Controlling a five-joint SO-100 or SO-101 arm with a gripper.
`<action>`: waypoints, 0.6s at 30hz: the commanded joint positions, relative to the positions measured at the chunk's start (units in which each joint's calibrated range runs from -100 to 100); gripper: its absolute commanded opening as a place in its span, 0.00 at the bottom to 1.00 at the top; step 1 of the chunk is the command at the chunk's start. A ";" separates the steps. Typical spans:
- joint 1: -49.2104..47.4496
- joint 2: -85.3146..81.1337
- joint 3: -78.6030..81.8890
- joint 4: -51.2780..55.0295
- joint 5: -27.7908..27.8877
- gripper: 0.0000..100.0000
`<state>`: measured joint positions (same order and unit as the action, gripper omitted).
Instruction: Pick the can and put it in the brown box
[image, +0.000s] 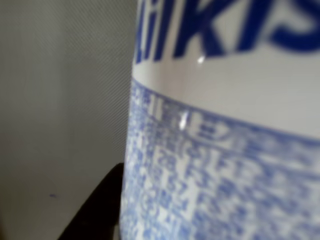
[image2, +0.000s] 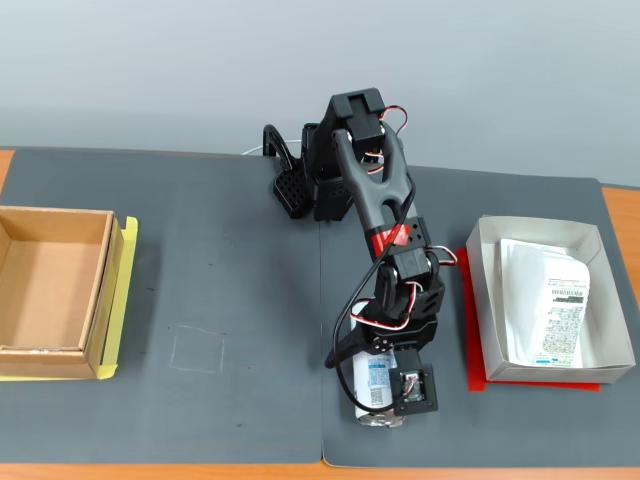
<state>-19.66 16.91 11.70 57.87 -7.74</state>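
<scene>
Lying between end effector (image2: 372, 372) jaws: can (image2: 376, 385).

In the fixed view, the dark desk (image2: 220, 300) lies bare across the middle of the frame, an open lane between the can (image2: 376, 385) at lower centre and the brown box (image2: 52, 290) at the left edge. The box's top is open. At the right edge sits a white paper box (image2: 548, 300). The arm's base (image2: 310, 185) blocks the upper centre.
</scene>
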 joint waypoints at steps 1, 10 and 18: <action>-0.08 -0.09 -3.01 -0.72 -0.08 0.45; 0.00 -0.01 -2.83 -2.54 0.34 0.45; 0.00 -0.01 -2.92 -2.28 0.29 0.27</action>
<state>-19.66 17.16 11.60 55.80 -7.69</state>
